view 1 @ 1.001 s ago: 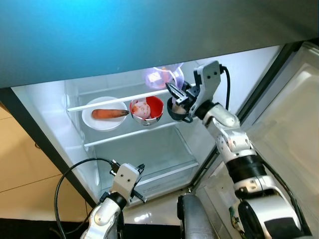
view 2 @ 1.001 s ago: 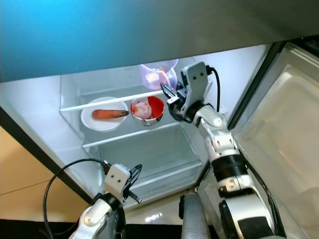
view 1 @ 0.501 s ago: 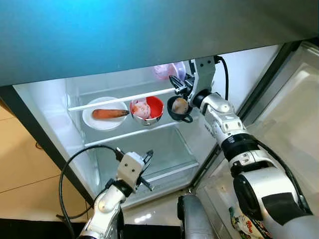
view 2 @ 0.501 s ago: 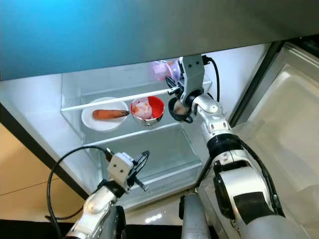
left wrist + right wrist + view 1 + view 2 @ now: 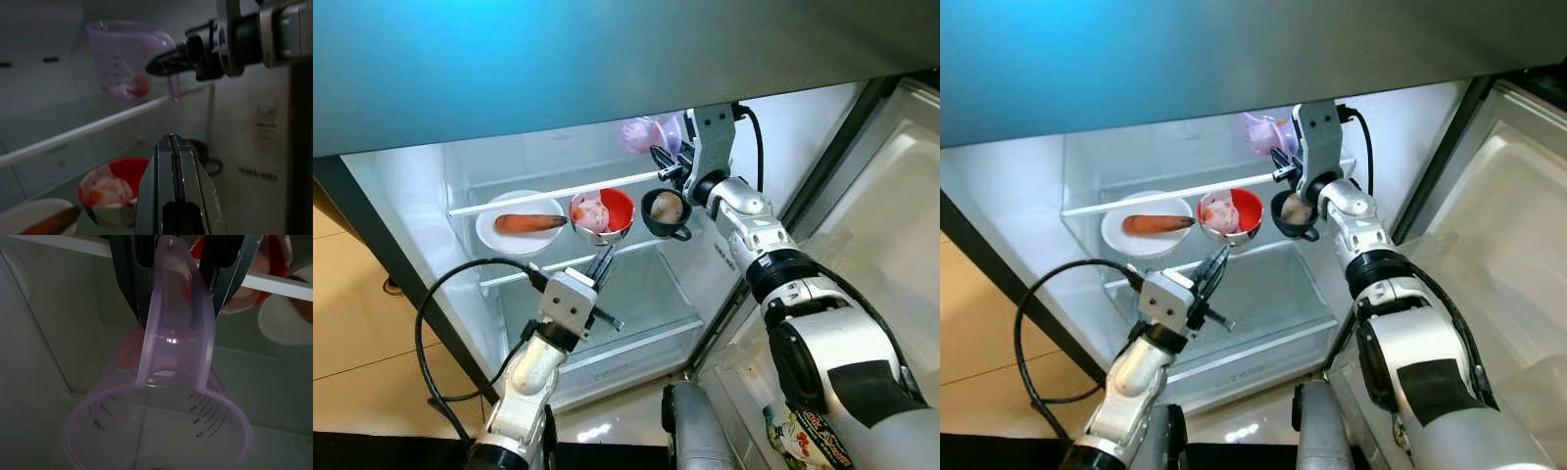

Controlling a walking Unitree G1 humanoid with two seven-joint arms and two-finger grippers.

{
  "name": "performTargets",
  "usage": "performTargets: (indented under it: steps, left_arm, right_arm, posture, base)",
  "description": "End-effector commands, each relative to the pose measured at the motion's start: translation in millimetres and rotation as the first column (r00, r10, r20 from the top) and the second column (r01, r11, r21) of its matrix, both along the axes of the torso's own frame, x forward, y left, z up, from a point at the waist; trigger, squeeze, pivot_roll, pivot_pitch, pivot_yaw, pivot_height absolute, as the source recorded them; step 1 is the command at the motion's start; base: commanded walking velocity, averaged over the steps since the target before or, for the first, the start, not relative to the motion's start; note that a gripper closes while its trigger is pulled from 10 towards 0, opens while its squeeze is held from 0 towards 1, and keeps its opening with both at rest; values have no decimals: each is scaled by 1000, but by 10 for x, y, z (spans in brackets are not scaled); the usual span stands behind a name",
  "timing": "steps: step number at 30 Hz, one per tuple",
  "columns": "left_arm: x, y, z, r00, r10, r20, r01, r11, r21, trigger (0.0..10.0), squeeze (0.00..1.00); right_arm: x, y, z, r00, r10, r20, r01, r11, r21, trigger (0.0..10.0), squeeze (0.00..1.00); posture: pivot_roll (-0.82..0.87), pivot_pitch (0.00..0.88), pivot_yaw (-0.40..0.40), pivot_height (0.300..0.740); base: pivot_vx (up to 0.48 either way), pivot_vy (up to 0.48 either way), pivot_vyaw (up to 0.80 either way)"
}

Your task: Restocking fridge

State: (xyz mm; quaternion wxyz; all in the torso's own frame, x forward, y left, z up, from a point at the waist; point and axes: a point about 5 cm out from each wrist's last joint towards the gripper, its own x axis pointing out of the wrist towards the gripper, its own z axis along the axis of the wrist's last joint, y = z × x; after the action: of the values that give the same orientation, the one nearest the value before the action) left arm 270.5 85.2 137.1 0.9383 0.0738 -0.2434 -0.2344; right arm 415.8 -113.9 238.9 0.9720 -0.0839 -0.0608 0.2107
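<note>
Step in hand: you are setting the translucent purple plastic measuring jug (image 5: 161,421) onto the upper glass shelf (image 5: 548,193) of the open white fridge (image 5: 401,211), at its right end.
Right gripper (image 5: 178,281): it reaches into the top of the fridge, and its two black fingers (image 5: 131,274) sit either side of the jug's handle, grasping it; the wrist view shows the handle between them.
Jug: something small and reddish lies inside it; it stands at or just above the upper shelf, and you cannot tell from here whether its base bears on the glass.
Left gripper (image 5: 600,266): raised in front of the lower shelf, pointing up toward the stocked items, its fingers (image 5: 177,188) pressed together on nothing.
Lower shelf: a white round plate with an orange carrot (image 5: 528,223) on the left, a red bowl of pink and white food (image 5: 602,211) in the middle, a small dark mug holding a brownish round item (image 5: 667,211) on the right, just below the right wrist.
Next move: judge the jug settled, then let the fingers part and draw the right arm straight back, keeping clear of the dark mug beneath it.
Care: the jug is light, so a brushed handle could tip it.
</note>
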Motion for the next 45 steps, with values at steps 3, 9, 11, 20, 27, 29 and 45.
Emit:
performTargets:
  steps: [3, 9, 11, 20, 27, 29, 45]
  left_arm:
    - [25, -12, 137, 998, 41, 57, -40, 999, -22, 10000, 0]
    - [40, 5, 172, 996, 69, 58, -67, 997, -37, 10000, 0]
    - [42, 7, 178, 996, 71, 58, -69, 997, -39, 10000, 0]
    - [31, -2, 185, 996, 78, 53, -76, 996, -38, 10000, 0]
    - [40, -7, 182, 996, 75, 51, -74, 997, -34, 10000, 0]
    - [40, -6, 184, 996, 76, 50, -74, 997, -35, 10000, 0]
    - [19, 27, 129, 997, 68, 21, -68, 997, -22, 10000, 0]
  right_arm:
    - [22, -194, -162, 992, -91, -87, 85, 994, -69, 10000, 0]
    - [33, -207, -145, 990, -105, -95, 103, 994, -24, 10000, 0]
    - [34, -208, -144, 989, -106, -98, 105, 994, -15, 10000, 0]
    - [38, -206, -128, 990, -84, -113, 89, 995, 44, 10000, 733]
    - [41, -207, -96, 992, -88, -91, 93, 995, 47, 10000, 239]
    - [43, -204, -69, 993, -82, -86, 88, 993, 75, 10000, 0]
    - [7, -360, -74, 996, -77, -35, 82, 979, 188, 10000, 0]
  posture:
    - [-129, 165, -60, 601]
    - [-127, 166, -61, 601]
    - [-126, 168, -61, 601]
    - [-126, 169, -60, 601]
    - [-128, 166, -61, 601]
    - [-128, 165, -61, 601]
    - [-127, 154, -62, 601]
  base:
    - [0, 0, 0]
    - [0, 0, 0]
    - [0, 0, 0]
    - [0, 0, 0]
    - [0, 0, 0]
    - [0, 0, 0]
    - [0, 0, 0]
